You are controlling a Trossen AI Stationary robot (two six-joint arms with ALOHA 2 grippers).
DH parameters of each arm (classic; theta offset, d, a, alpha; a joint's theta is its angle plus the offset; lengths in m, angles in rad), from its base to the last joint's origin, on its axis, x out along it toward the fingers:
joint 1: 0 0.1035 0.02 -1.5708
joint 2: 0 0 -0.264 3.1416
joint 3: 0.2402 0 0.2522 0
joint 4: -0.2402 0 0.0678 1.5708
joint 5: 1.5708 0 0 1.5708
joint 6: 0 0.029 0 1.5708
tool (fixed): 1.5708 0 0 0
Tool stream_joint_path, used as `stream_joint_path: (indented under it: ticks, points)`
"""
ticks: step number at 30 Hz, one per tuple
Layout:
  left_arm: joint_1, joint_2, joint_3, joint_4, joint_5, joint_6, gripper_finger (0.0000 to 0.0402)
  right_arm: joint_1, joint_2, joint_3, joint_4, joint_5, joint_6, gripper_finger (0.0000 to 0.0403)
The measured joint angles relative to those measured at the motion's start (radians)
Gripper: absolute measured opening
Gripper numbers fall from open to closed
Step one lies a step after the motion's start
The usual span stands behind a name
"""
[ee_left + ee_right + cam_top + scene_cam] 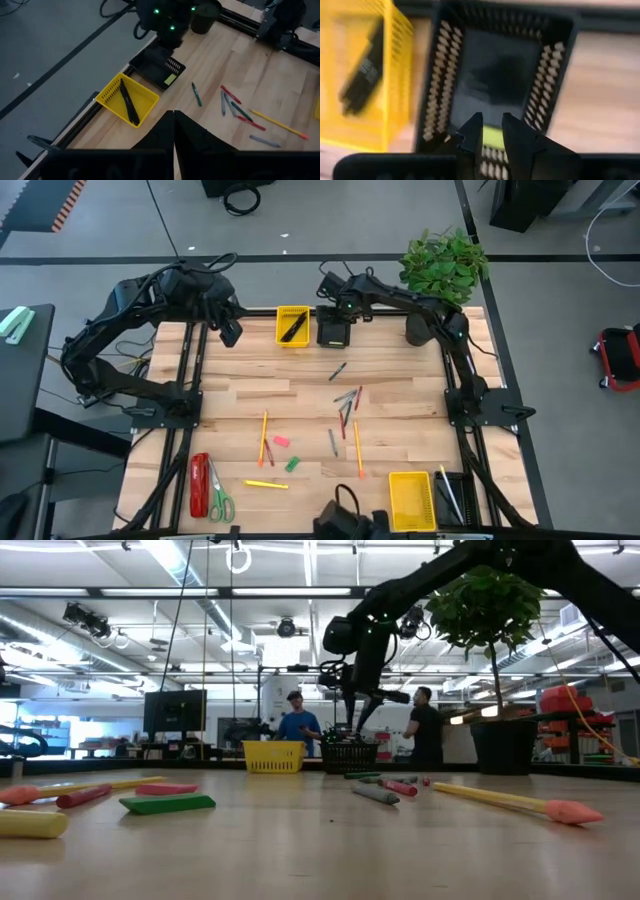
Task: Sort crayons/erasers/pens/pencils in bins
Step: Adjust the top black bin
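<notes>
The right fingers (492, 131), slightly parted and grasping nothing visible, hang directly over the black bin (555, 75), yellow eraser (492, 136) just beneath.

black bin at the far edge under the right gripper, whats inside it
One yellow eraser lies in the black bin. The right gripper, fingers slightly apart and empty, hovers above and covers part of the floor.

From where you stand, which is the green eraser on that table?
Start at the red stapler in the table's near left corner, then look up and right, toward the middle. A pink eraser lies there, and the green eraser sits just below it: a stubby green block among long thin pencils.
</notes>
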Motion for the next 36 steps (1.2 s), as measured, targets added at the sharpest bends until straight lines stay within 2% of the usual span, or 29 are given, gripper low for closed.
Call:
stream_joint_path:
  ticks: [7, 14, 18, 24, 36]
  points:
    - [0.000, 0.000, 0.000, 0.000, -0.003, -0.037, 0.0022, -0.010, 0.066, -0.001, 0.069, -0.009, -0.019, 0.0079]
    - [-0.002, 0.000, 0.000, 0.000, -0.002, -0.110, 0.0030, -0.022, 0.081, -0.001, 0.130, 0.075, -0.019, 0.0079]
    - [-0.002, 0.000, 0.000, 0.000, -0.003, -0.126, 0.0021, -0.042, 0.081, -0.001, 0.185, 0.085, -0.030, 0.0080]
    - [-0.002, 0.000, 0.000, 0.000, -0.003, -0.127, 0.0011, -0.070, 0.081, -0.001, 0.193, 0.091, -0.041, 0.0080]
    - [-0.002, 0.000, 0.000, 0.008, -0.003, -0.126, 0.0021, -0.081, 0.084, -0.001, 0.210, 0.097, -0.069, 0.0080]
